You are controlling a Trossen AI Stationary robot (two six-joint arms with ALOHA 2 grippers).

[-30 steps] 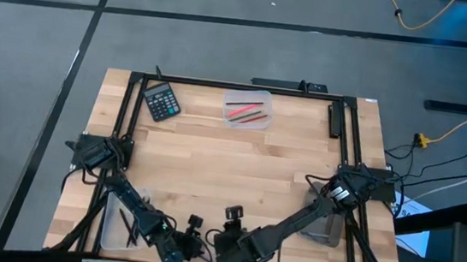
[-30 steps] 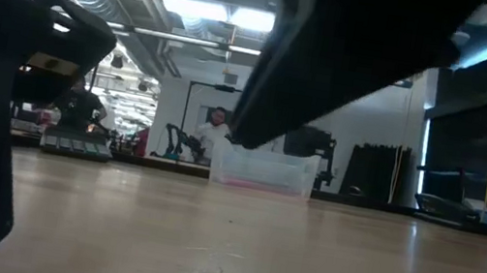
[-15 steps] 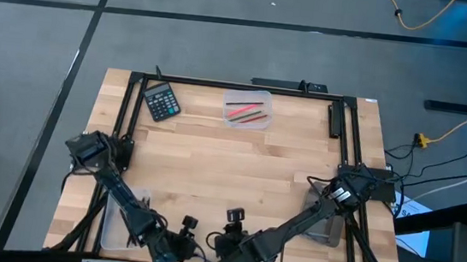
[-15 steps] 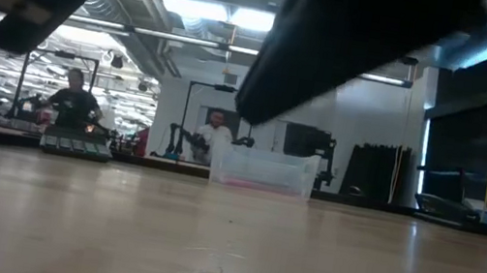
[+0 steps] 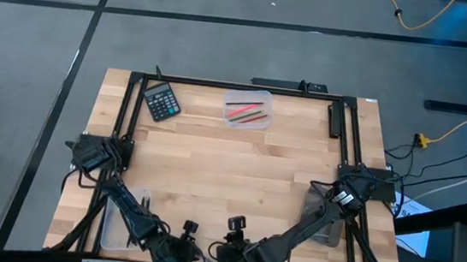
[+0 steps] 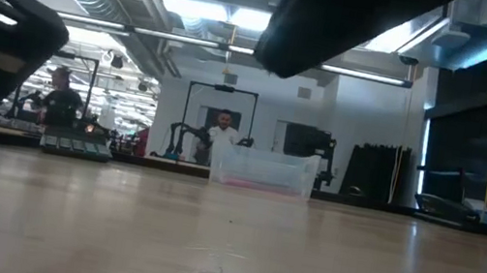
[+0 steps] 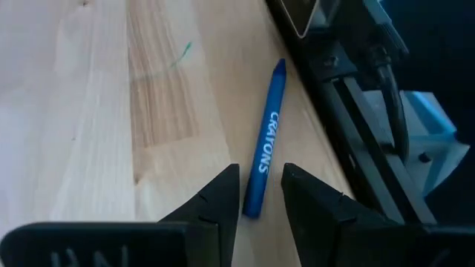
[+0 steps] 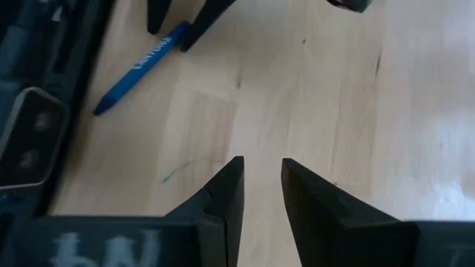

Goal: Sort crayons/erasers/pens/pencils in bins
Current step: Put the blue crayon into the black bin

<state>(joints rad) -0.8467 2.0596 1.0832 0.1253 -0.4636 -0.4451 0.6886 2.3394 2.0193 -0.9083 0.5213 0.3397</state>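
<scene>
A blue crayon (image 7: pixel 266 144) lies flat on the wooden table near its near edge; it also shows in the right wrist view (image 8: pixel 141 63). My left gripper (image 7: pixel 260 182) is open, low over the crayon's near end, with one finger on each side and a gap to both. My right gripper (image 8: pixel 261 174) is open and empty over bare wood close by. A clear bin (image 5: pixel 247 111) with red and green sticks stands at the far edge. A second clear bin (image 5: pixel 122 219) stands near left, and a grey bin (image 5: pixel 327 230) near right.
A black calculator (image 5: pixel 161 102) lies at the far left. A black metal frame (image 5: pixel 238 86) runs around the table, and its near rail (image 7: pixel 349 96) lies right beside the crayon. Both arms crowd the near middle. The table's middle is bare wood (image 5: pixel 230 165).
My right gripper has drawn toward the table's near edge. My left arm has swung a little toward the table's left and back, ending slightly nearer the near edge.
</scene>
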